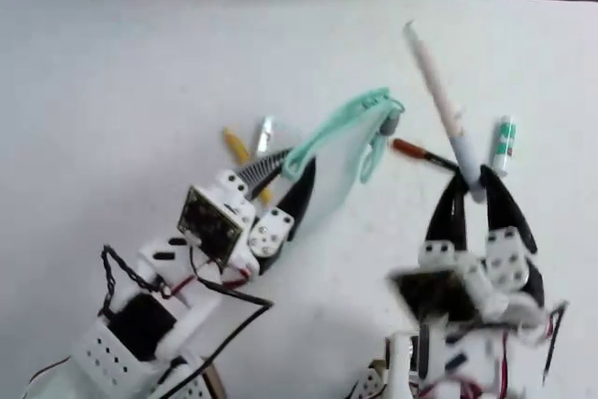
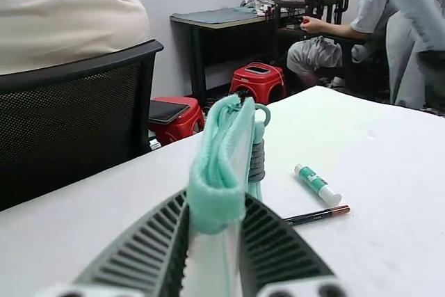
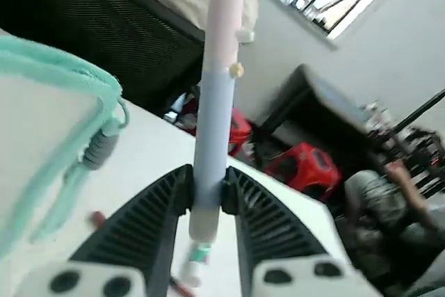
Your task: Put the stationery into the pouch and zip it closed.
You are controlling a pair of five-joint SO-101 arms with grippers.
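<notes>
Mint-green fabric is what worries me: the pouch [image 1: 341, 142] hangs limp from the left pincer [image 1: 294, 167], which is pinched on one end of it and seems to hold it up off the desk [image 1: 140, 72]. The right pincer [image 1: 474, 179], near the pouch's other end, is clamped on the bottom end of a long pen [image 1: 432, 77] that leans away from it.

Gripped that low, the pen could swivel between the jaws. Its free end might also shove the soft pouch aside instead of going in, and a floppy mouth could fold shut under it. A glue stick [image 1: 505, 142] and a brown pencil [image 1: 422, 154] lie just past the pouch's grey zip pull [image 1: 391, 122]. A yellow stick [image 1: 234, 145] and a silver stick [image 1: 264, 133] lie on the pouch's opposite side. A swinging pen or pouch could knock any of them away.

I cannot tell whether the zip is open, nor which way the mouth faces. The left pincer covers the pouch's held end. The yellow and silver sticks are partly hidden by that arm and too small to name.
</notes>
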